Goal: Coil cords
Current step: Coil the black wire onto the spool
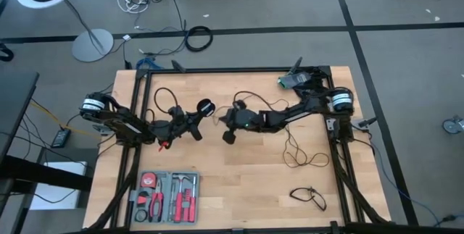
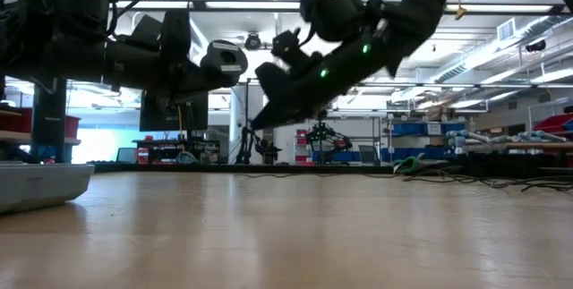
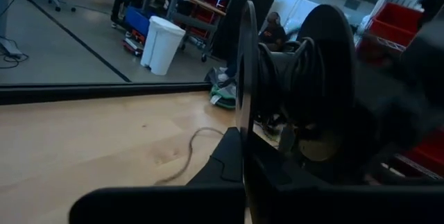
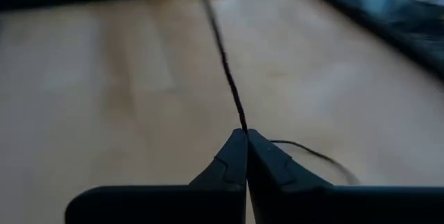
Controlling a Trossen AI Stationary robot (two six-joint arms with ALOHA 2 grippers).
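The long thin black cord ends in a small round black disc (image 1: 205, 109) with a pale centre, held above the table's middle. My left gripper (image 1: 199, 118) reaches in level from the left and is shut on that disc. In the left wrist view, turns of cord (image 3: 297, 57) lie wound beside the disc. My right gripper (image 1: 222, 119), just right of the disc, slants down and is shut on the cord. The cord's slack part (image 1: 299, 154) lies in loops on the table near the right edge. A short black cord (image 1: 309, 196) lies near the front right corner. My left gripper pinches the disc's thin rim (image 3: 245, 116) between its two fingers, coming level from the table's left. The disc stands on edge, clear of the table. My right gripper pinches a single strand of the cord (image 4: 241, 125) at its fingertips, slanting down from the table's right. From there the strand (image 4: 220, 44) runs off straight and taut above the table.
A tray of red-handled tools (image 1: 168, 196) sits at the front left. A black frame rail (image 1: 232, 69) runs along the table's far edge. A grey and green item (image 1: 288, 82) sits at the far right corner. A thick black cable ring (image 1: 198, 38) lies on the floor beyond.
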